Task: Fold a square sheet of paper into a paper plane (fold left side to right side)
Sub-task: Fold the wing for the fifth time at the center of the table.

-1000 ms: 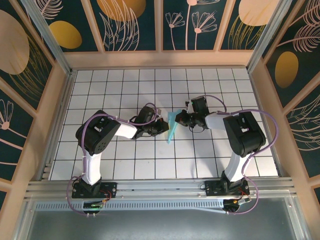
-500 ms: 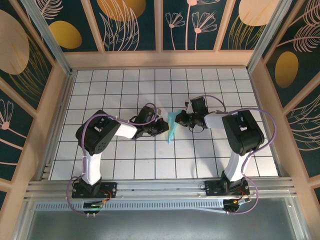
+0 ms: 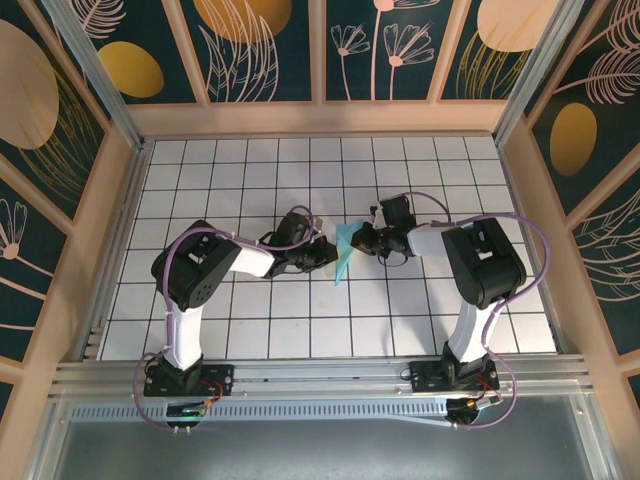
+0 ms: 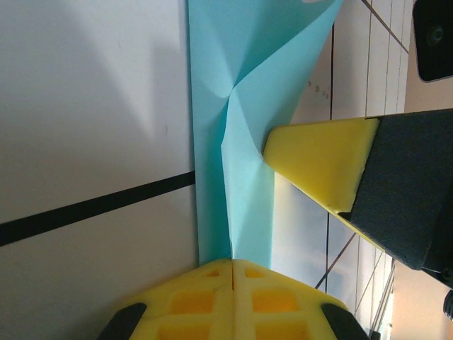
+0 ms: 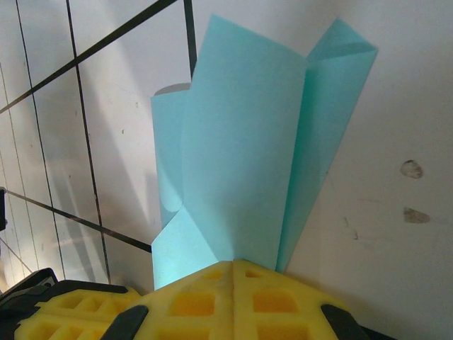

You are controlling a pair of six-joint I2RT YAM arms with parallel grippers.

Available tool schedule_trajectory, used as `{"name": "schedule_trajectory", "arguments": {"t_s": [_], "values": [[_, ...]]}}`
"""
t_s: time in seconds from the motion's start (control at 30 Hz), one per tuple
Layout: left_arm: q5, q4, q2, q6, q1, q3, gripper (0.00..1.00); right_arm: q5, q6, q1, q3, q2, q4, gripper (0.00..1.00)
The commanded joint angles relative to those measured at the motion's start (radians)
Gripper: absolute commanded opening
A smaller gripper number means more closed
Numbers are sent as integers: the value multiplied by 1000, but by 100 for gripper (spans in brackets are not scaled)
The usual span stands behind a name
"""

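Observation:
The light-blue sheet of paper lies on the white grid table, folded into a slim, creased, pointed paper plane shape. My left gripper meets it from the left and my right gripper from the right. Seen from the left wrist, the paper has a raised crease that runs straight into the seam of my shut left gripper. One yellow fingertip of the right gripper touches the paper's right edge. From the right wrist, the layered paper ends under my shut right gripper.
The grid table is walled by wooden panels on the left, back and right. An aluminium rail runs along the near edge by the arm bases. Both forearms lie low over the table's middle.
My right gripper has sunk slightly toward the table. The left arm and the paper look unmoved.

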State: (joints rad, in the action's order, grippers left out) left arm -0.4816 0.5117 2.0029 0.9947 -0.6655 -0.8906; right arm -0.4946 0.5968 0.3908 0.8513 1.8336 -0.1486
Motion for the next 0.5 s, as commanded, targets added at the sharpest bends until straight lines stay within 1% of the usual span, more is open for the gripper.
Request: {"name": "schedule_trajectory", "arguments": {"t_s": [0.0, 0.17, 0.3, 0.47], "values": [[130, -119, 77, -33, 11, 18, 0, 37, -29, 7, 14, 33, 57, 0], [132, -115, 51, -32, 11, 17, 5, 66, -43, 7, 8, 37, 98, 0], [139, -119, -4, -35, 11, 18, 14, 66, -48, 7, -4, 44, 99, 0], [159, -139, -85, -54, 12, 14, 22, 51, -45, 8, -9, 51, 90, 0]]}}
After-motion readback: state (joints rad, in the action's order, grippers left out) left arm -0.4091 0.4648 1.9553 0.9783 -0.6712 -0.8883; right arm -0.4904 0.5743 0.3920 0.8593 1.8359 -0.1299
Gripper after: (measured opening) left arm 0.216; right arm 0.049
